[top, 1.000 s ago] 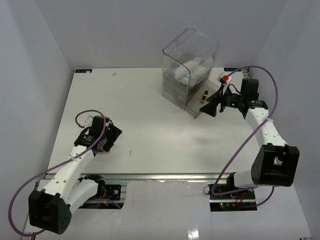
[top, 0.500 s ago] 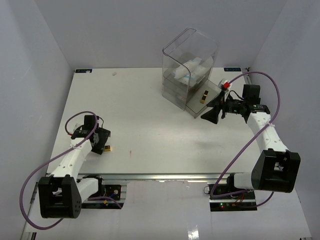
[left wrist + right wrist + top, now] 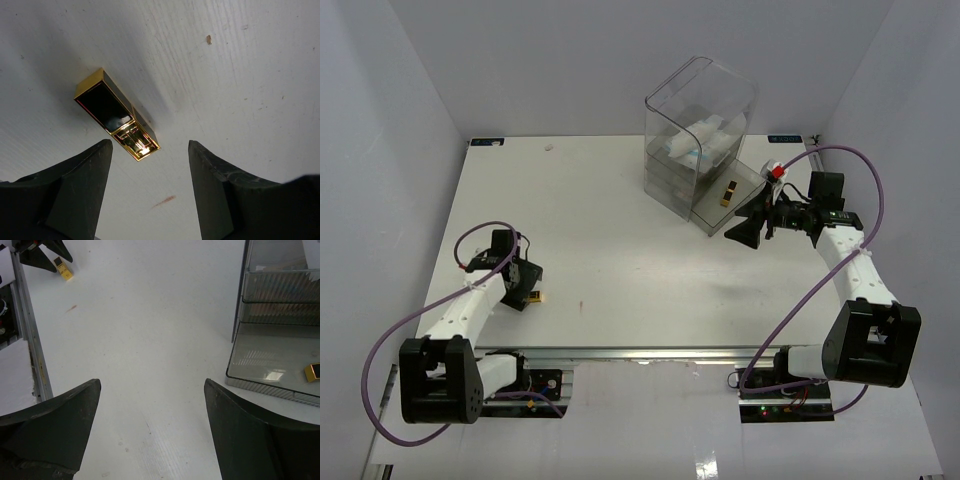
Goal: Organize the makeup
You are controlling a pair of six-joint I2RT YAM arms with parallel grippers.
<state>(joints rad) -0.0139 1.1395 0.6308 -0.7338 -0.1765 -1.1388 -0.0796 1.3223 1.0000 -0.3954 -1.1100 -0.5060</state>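
A black-gold tube (image 3: 116, 114) lies on the white table just ahead of my left gripper (image 3: 150, 150), which is open and empty; the tube's near end sits close to the left fingertip. In the top view the tube (image 3: 537, 297) and left gripper (image 3: 523, 285) are at the near left. A second black-gold tube (image 3: 727, 193) lies in the pulled-out bottom drawer (image 3: 712, 214) of the clear box; it also shows in the right wrist view (image 3: 314, 371). My right gripper (image 3: 741, 232) is open and empty, just in front of that drawer. White-and-light-blue packets (image 3: 698, 141) lie in the box's top.
The tall clear drawer box (image 3: 665, 110) stands at the back right, with its open drawer (image 3: 270, 365) sticking out toward the right arm. The table's near edge rail (image 3: 30, 340) runs on the near side of the left gripper. White walls enclose the table.
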